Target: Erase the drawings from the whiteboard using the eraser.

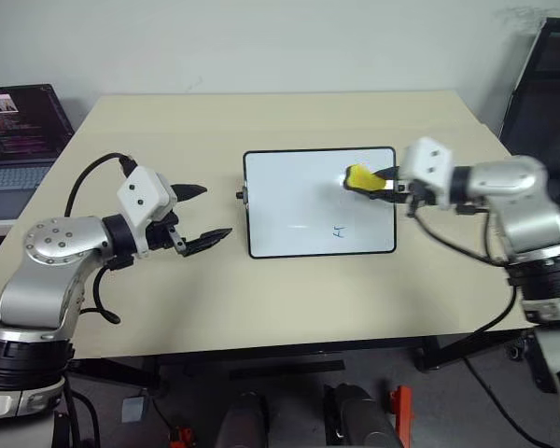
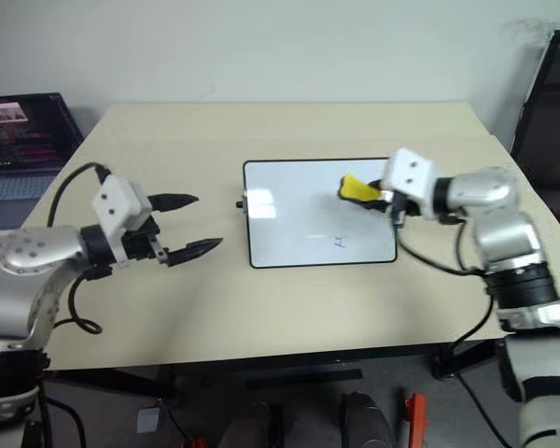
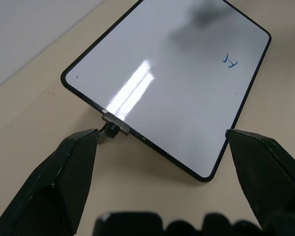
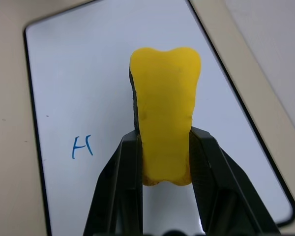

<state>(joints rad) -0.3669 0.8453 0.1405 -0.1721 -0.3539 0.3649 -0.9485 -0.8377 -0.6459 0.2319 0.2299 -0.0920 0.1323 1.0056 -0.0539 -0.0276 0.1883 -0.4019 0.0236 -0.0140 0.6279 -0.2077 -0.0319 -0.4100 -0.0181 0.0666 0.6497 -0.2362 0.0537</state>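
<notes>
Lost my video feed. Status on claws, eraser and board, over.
Right claw shut on eraser, over whiteboard. Left claw open, empty, beside board. One blue drawing left. Nothing in the way.

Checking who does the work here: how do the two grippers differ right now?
The right gripper is shut on the yellow eraser over the whiteboard; the left gripper is open and empty. The right is above the board, the left beside it over the table. Both have two black fingers.

A beige table (image 1: pixel 289 308) stands against a pale wall (image 1: pixel 261 42), an open laptop (image 1: pixel 19 131) beside it.
</notes>
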